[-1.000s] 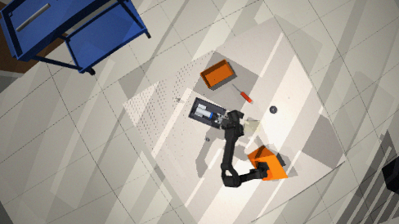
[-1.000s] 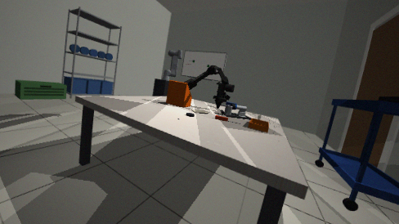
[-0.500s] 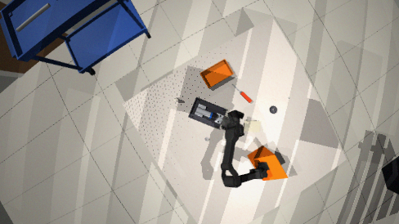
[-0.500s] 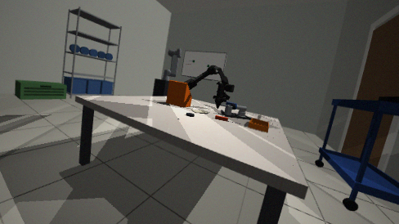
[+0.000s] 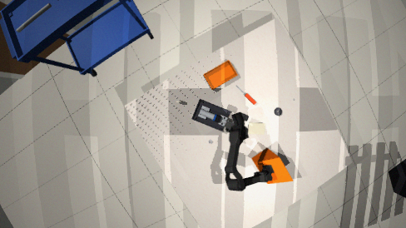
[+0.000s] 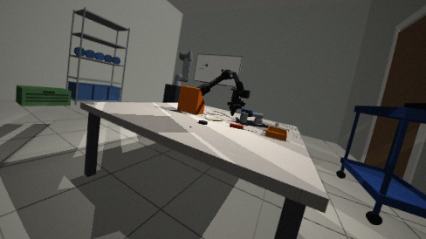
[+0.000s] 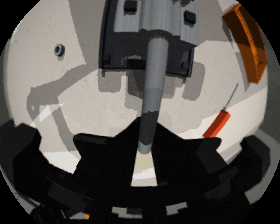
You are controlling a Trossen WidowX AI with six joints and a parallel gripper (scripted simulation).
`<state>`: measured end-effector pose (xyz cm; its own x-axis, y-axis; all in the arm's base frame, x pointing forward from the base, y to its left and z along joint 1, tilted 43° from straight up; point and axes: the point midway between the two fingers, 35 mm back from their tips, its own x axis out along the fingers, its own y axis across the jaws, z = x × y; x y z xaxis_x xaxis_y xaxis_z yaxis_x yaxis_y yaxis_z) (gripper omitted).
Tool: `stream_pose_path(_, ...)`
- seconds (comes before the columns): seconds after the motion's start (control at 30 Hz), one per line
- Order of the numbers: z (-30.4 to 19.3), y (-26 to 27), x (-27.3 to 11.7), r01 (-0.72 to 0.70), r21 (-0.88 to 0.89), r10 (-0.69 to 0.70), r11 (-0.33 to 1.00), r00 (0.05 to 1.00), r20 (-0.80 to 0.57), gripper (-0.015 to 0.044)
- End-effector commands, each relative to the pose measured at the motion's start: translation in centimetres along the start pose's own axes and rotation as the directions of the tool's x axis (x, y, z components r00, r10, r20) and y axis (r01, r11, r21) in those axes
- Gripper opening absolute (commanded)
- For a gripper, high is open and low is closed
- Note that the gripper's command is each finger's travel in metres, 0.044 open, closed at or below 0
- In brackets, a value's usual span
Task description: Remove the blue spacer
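A dark base tray (image 5: 207,125) (image 7: 122,54) holds grey blocks; the big housing block (image 5: 204,114) is at its left end in the top view. A blue spacer (image 5: 215,118) shows beside that block, in line with the shaft; blue also shows between the blocks in the exterior view. Other spacers cannot be told apart. The grey shaft (image 7: 155,75) sticks out of the near grey block (image 7: 177,32) towards me in the wrist view. My gripper (image 7: 143,120) (image 5: 228,125) (image 6: 232,113) is shut on its outer end. The spacers are hidden in the wrist view.
An orange bin (image 5: 220,74) (image 6: 277,133) and a red screwdriver (image 5: 250,98) (image 7: 217,123) lie beside the tray. A dark round part (image 5: 278,111) and a pale yellow pad (image 5: 257,128) lie behind the gripper. A small grey ring (image 7: 59,50) lies on the other side.
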<state>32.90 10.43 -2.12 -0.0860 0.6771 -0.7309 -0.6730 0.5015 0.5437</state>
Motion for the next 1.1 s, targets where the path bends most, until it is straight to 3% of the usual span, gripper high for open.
stream_pose_path(0.0, -0.16, -0.06, -0.03, 0.003, 0.0, -0.003, 1.0, 1.0, -0.003, 0.0)
stream_pose_path(1.07, -0.47, -0.06, -0.03, 0.003, 0.0, -0.003, 1.0, 1.0, -0.003, 0.0)
